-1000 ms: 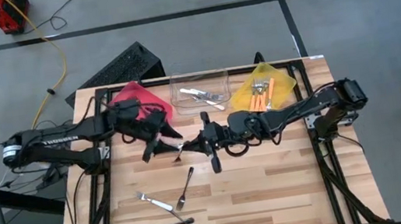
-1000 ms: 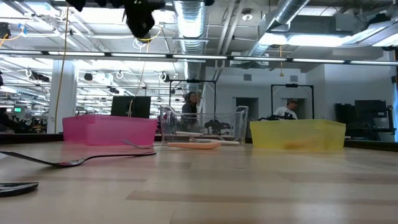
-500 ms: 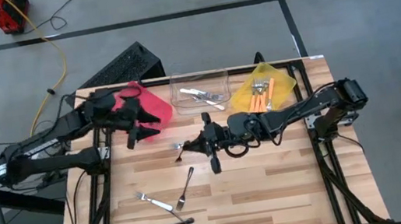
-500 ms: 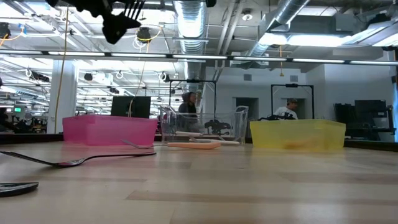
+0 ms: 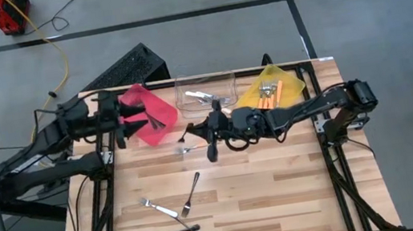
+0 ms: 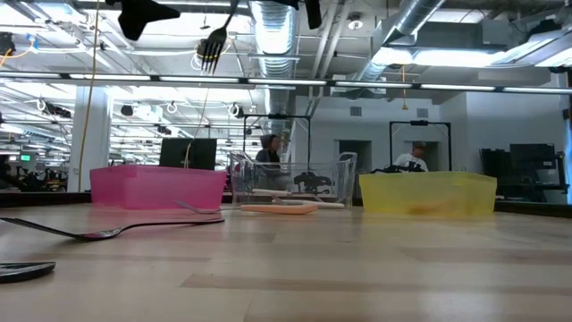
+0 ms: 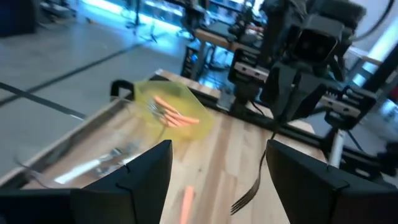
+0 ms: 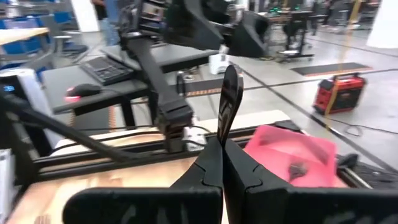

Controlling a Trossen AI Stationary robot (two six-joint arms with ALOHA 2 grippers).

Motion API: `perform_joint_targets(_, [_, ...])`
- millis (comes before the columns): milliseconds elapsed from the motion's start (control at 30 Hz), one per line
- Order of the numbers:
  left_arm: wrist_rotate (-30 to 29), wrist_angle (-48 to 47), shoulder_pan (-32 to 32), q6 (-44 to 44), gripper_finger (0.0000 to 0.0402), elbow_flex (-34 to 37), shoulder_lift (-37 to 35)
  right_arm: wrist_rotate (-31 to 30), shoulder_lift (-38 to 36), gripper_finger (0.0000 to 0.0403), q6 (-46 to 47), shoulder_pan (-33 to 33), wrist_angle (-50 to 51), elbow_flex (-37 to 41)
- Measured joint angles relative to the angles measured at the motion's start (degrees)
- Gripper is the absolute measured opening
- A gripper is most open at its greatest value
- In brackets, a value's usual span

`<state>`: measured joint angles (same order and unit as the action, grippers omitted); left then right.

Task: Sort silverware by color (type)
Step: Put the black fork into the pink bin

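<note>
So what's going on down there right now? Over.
Right gripper shut on a dark fork, lifted near the clear bin. Left gripper open, over the red bin. Nothing in the way.

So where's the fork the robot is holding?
The fork is in the right gripper's shut fingers, above the table's middle in the high view, near the red bin and clear bin; the low view shows it in the air, tines down.
</note>
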<state>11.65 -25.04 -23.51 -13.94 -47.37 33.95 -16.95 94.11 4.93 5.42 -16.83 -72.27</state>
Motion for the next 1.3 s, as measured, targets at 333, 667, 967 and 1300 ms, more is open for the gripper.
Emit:
perform_joint_targets(333, [-9.35,1.03,0.02,-0.41,0.0244,0.00,-4.08,-8.23,1.89,0.0016,-2.07,-0.34,-4.82,-0.19])
perform_joint_targets(667, [-15.05,3.02,0.04,-3.02,0.0244,0.00,-4.90,-8.38,11.77,0.0016,-5.39,-0.72,-3.52,-8.85])
perform_joint_targets(967, [-16.77,3.59,0.04,-3.91,0.0244,-0.16,-4.87,-5.98,24.77,0.0016,-12.68,-2.80,-1.22,-23.25])
perform_joint_targets(1300, [-24.74,3.49,0.04,-3.84,0.0244,-2.30,-4.88,-5.56,39.30,0.0016,-32.08,-6.20,4.98,-39.35])
